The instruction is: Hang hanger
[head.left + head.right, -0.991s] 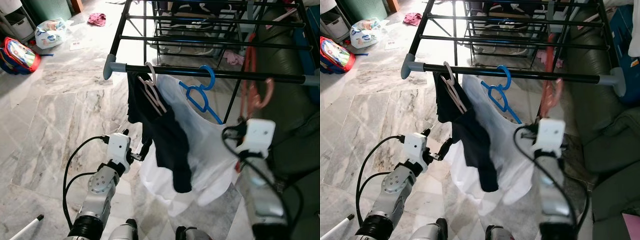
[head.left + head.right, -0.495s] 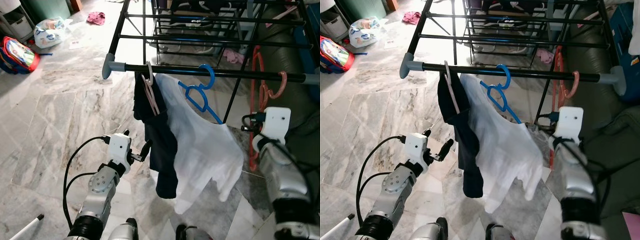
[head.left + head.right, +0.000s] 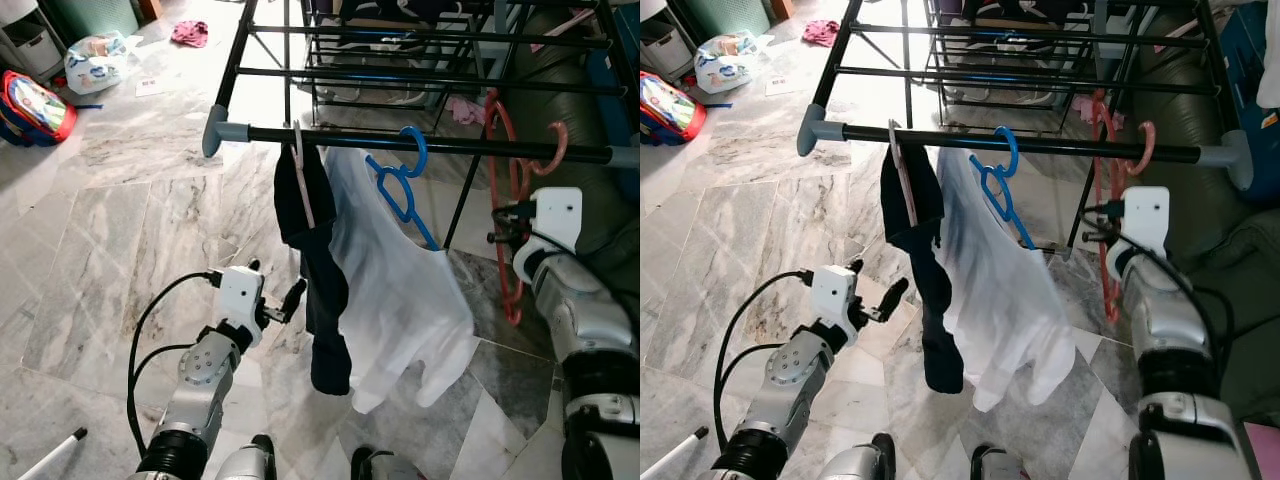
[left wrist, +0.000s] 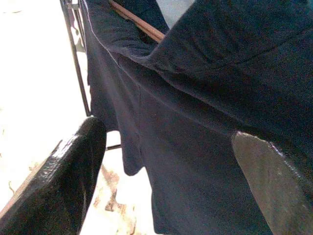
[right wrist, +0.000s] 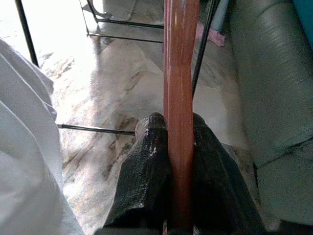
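Two garments, a dark one (image 3: 315, 270) and a white shirt (image 3: 400, 300), crowd the rail (image 3: 420, 143) centre; right gripper (image 5: 171, 129) fingers clamp the red hanger (image 3: 510, 190) near the rail's end, left gripper (image 3: 290, 298) fingers spread wide beside the dark garment.

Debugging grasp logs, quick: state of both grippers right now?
Left gripper: open, holding nothing, facing the dark garment.
Right gripper: shut on the red hanger, near the rack rail.

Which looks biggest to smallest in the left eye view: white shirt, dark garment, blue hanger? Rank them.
1. white shirt
2. dark garment, narrower though about as long
3. blue hanger, clearly smallest
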Controlling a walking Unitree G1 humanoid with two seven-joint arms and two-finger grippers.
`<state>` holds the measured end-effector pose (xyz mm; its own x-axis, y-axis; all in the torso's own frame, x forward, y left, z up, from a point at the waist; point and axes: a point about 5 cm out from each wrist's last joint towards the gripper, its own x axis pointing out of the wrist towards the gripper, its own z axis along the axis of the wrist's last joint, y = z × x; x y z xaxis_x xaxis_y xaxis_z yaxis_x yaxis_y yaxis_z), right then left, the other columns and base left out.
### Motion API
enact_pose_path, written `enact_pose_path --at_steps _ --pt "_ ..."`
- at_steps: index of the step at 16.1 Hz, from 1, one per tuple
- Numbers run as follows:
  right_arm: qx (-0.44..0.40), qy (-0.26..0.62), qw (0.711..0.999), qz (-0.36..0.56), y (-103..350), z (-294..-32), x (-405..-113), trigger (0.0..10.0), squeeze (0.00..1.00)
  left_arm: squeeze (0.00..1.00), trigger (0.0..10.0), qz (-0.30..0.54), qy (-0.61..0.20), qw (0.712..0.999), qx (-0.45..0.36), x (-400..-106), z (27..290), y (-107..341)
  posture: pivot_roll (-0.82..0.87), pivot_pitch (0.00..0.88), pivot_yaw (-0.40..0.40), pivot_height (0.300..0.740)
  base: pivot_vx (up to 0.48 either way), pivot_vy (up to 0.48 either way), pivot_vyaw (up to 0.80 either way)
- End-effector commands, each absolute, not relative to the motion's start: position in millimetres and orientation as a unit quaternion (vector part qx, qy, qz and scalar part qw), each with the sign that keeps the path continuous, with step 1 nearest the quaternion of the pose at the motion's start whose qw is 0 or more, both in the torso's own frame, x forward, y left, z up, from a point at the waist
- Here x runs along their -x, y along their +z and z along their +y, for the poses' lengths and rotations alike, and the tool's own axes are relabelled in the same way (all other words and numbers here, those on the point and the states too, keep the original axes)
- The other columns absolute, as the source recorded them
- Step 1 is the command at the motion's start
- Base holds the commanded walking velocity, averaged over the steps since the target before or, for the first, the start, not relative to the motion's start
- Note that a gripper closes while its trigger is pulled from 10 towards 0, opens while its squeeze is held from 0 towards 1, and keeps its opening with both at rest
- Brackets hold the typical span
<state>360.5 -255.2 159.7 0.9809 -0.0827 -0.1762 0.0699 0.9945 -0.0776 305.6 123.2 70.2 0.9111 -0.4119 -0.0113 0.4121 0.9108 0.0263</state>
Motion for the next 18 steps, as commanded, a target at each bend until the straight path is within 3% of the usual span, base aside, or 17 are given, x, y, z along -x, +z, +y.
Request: enact_pose_path --at_steps 1,2,3,10,14,18 --pt "0.034 -0.035 0.993 0.111 152.0 -259.8 -359.1 10.0 0.00 0.00 10.0 0.013 -0.212 0.977 -0.019 -301.8 124.8 65.5 0.03 0.246 0.021 0.740 0.000 0.000 0.00" --pt "0.033 -0.033 0.992 0.115 150.0 -259.9 -359.2 10.0 0.31 0.00 10.0 0.013 -0.213 0.977 -0.017 -301.3 125.1 65.7 0.04 0.246 0.020 0.740 0.000 0.000 0.00" --pt "0.030 -0.032 0.992 0.120 146.7 -260.7 -359.0 10.0 1.00 0.00 10.0 0.012 -0.215 0.976 -0.012 -300.2 125.5 65.6 0.04 0.247 0.020 0.740 0.000 0.000 0.00" --pt "0.030 -0.041 0.992 0.114 140.6 -263.0 -353.6 10.0 1.00 0.00 10.0 0.011 -0.224 0.974 -0.013 -300.2 124.2 66.2 0.04 0.243 0.026 0.740 0.000 0.000 0.00" --pt "0.073 -0.065 0.995 0.022 150.3 -256.7 -338.3 10.0 1.00 0.00 10.0 0.008 -0.226 0.974 -0.015 -301.8 124.5 68.0 0.03 0.241 0.037 0.740 0.000 0.000 0.00" --pt "0.081 -0.081 0.993 -0.006 147.0 -247.2 -323.9 10.0 1.00 0.00 10.0 0.009 -0.233 0.972 -0.015 -302.7 122.0 68.3 0.01 0.244 0.048 0.740 0.000 0.000 0.00"
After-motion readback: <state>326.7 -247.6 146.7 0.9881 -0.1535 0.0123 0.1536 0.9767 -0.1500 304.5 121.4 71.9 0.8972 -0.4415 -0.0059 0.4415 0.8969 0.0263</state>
